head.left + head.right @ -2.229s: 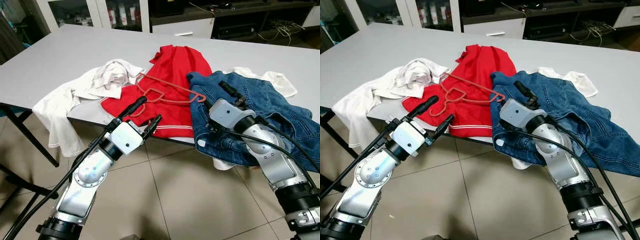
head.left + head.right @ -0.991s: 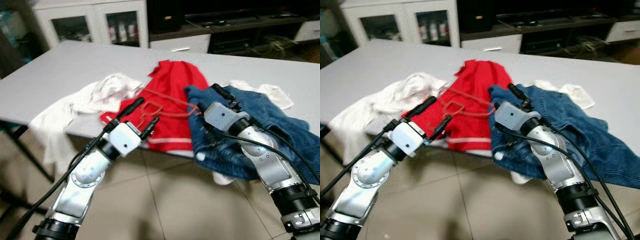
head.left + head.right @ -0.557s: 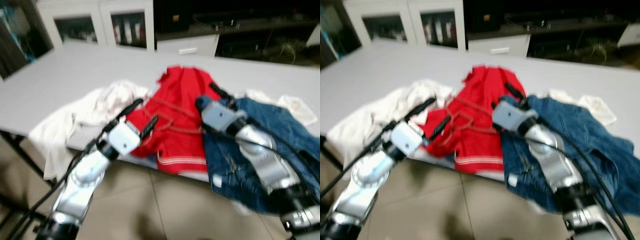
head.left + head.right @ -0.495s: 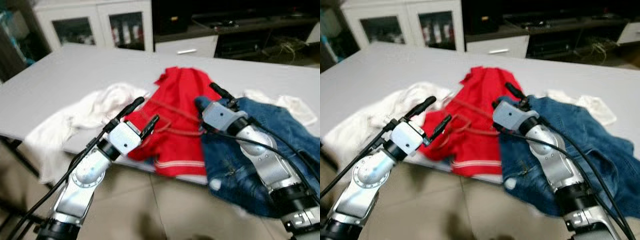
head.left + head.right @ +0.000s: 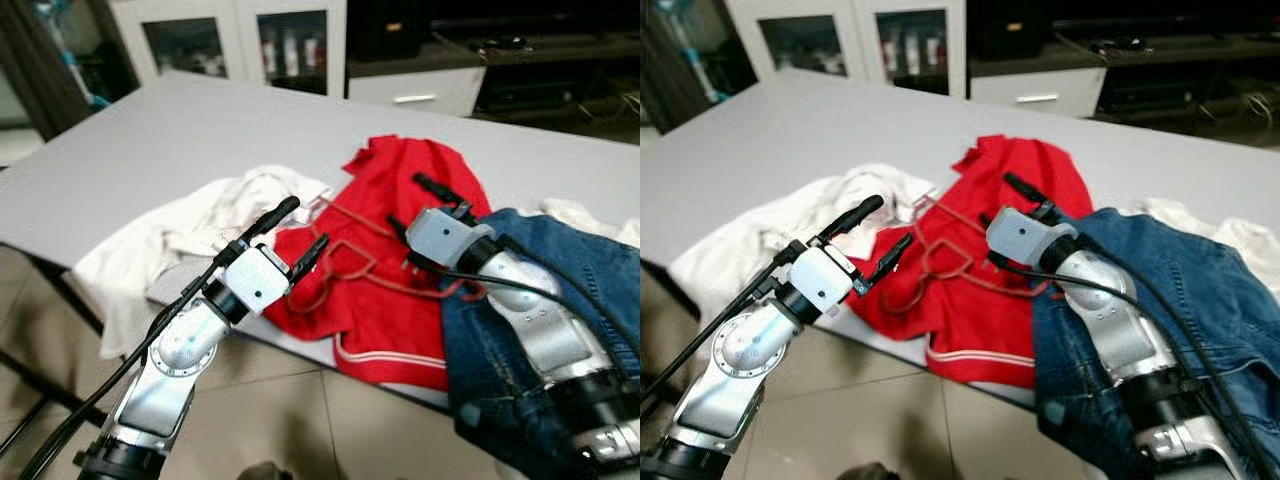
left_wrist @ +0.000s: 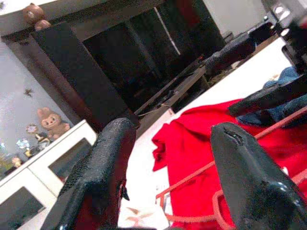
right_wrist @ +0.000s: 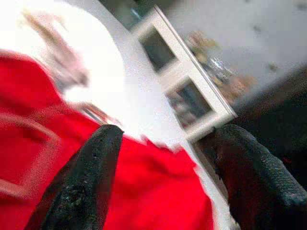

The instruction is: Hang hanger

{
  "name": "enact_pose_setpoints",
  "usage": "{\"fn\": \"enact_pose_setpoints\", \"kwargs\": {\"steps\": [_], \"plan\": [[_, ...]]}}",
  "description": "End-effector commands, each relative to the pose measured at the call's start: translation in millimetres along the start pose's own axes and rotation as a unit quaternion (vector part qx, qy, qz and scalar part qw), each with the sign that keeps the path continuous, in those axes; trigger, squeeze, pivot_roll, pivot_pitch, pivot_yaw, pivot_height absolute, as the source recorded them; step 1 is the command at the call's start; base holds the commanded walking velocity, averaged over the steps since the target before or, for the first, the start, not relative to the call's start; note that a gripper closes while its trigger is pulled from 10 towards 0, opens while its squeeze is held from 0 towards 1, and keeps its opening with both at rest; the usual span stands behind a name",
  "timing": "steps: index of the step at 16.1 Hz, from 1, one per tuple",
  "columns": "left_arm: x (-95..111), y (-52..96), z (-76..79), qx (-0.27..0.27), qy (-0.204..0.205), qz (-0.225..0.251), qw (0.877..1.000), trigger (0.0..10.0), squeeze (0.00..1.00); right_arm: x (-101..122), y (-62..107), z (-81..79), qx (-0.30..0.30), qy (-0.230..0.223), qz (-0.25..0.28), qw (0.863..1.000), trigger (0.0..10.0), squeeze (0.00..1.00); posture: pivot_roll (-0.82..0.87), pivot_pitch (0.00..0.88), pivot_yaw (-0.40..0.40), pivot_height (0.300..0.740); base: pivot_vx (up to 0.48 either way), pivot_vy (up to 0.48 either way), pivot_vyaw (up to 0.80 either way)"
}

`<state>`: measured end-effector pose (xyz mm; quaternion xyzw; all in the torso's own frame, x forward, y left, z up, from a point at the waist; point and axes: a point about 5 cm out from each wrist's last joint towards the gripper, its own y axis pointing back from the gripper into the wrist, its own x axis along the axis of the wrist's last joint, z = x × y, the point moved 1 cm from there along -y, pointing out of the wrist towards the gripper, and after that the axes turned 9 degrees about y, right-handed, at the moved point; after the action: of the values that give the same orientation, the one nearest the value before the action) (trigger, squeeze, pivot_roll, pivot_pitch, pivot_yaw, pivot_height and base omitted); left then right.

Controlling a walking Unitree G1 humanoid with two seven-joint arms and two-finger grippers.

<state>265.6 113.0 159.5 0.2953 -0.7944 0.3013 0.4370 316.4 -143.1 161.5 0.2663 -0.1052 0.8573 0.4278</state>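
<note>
Grey table takes up most of the room here, with white glass-door cabinets and a dark shelf unit behind it, and tiled floor underneath. Clothes are piled along the near edge: a white shirt, a red shirt and a pair of blue jeans. Lying on top of the red shirt is the red hanger, a thin wire-looking thing, flat on the fabric. Left gripper sits just off the table edge with its two black fingers spread apart, nothing between them, and the hanger is right in front of the fingertips, close but not touching as far as I can see. Right gripper is over the red shirt with fingers also spread and empty; the hanger lies just beside and below it, toward the left gripper. In the left wrist view the hanger shows up between and beyond the fingers.
</note>
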Motion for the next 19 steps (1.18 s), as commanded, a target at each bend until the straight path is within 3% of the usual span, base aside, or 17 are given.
{"fn": "enact_pose_setpoints", "kwargs": {"steps": [1,5,9,11,14,19], "plan": [[2,-0.7,-1.9,-0.001,-0.002,0.003,1.000,10.0,0.00,14,1.7,-5.4,0.054,-0.033,0.037,0.997,10.0,0.00,-0.05,0.000,0.049,0.740,0.000,0.000,0.00],[1,-0.7,-1.7,-0.002,-0.002,0.002,1.000,10.0,0.00,23,6.8,-16.0,0.140,-0.048,0.056,0.987,10.0,0.00,-0.05,0.000,0.048,0.740,0.000,0.000,0.00],[0,0.0,-2.2,-0.004,-0.003,-0.002,1.000,10.0,0.00,16,10.0,-34.7,0.198,-0.033,0.019,0.979,10.0,0.00,-0.04,0.000,0.042,0.740,0.000,0.000,0.00],[-1,0.7,-1.2,-0.010,-0.001,-0.006,1.000,10.0,0.00,13,8.3,-41.7,0.203,-0.014,0.004,0.979,10.0,0.00,-0.04,0.000,0.037,0.740,0.000,0.000,0.00],[-5,4.8,-4.0,-0.019,-0.002,-0.019,1.000,10.0,0.00,3,-8.0,-54.1,0.172,0.058,-0.055,0.982,10.0,0.00,-0.04,0.000,0.030,0.740,0.000,0.000,0.00],[-14,21.8,2.3,-0.041,0.016,-0.047,0.998,10.0,0.00,-17,-8.3,-66.7,0.181,0.090,-0.117,0.972,10.0,0.00,-0.03,0.000,0.025,0.740,0.000,0.000,0.00]]}}
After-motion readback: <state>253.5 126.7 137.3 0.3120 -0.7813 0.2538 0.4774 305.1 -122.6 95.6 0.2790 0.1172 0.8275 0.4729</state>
